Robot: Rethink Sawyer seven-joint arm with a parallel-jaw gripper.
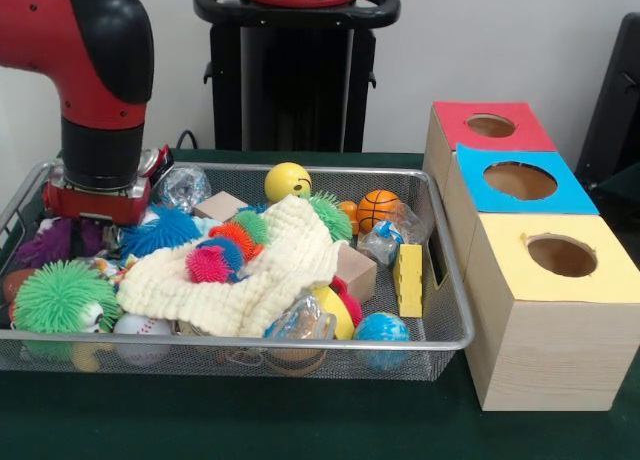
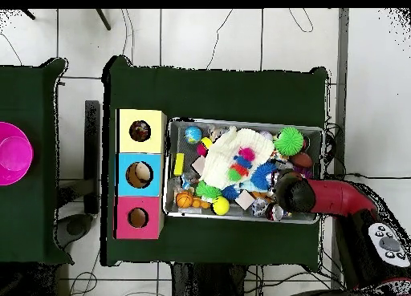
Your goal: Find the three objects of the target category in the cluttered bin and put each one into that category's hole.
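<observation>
Whether the fingers of the gripper [image 1: 95, 202] are apart or together cannot be told, since its red base sits low among the toys at the end of the bin [image 1: 440, 280] farthest from the boxes, with the red and black arm [image 2: 321, 196] rising above it. Near the bin's middle lies a large cream waffle cloth [image 1: 255, 270] with a pink spiky ball [image 1: 208, 265] on it; a green spiky ball [image 1: 60, 298] sits beside the gripper's end. No spotted cloth pieces show clearly in the clutter. Just beside the bin's other end stands the yellow-topped box, its hole [image 1: 561, 255] open.
</observation>
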